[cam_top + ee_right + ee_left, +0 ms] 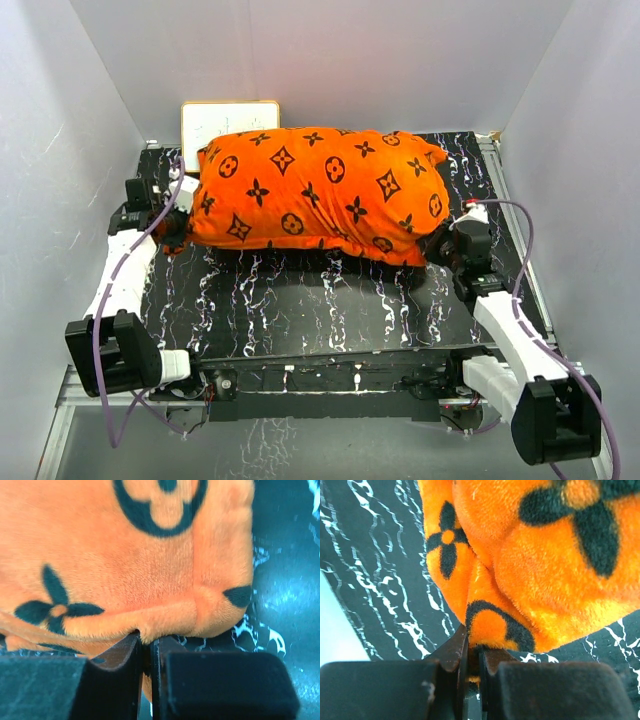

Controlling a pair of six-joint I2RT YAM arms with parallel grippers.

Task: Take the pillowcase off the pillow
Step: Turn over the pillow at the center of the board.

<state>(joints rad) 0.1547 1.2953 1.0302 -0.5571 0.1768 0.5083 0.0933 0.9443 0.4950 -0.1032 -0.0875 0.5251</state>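
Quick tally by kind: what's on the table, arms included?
Orange pillowcase: 1 (stuffed full; the pillow inside is hidden)
Whiteboard: 1
Robot arms: 2, the left arm and the right arm
Total: 4

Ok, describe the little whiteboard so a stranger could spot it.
Find the black white-veined tabletop. At its far left, behind the plump orange patterned fabric pillowcase, sits a small pale-framed rectangular whiteboard. Unlike the pillowcase, it is flat, white and hard-edged.
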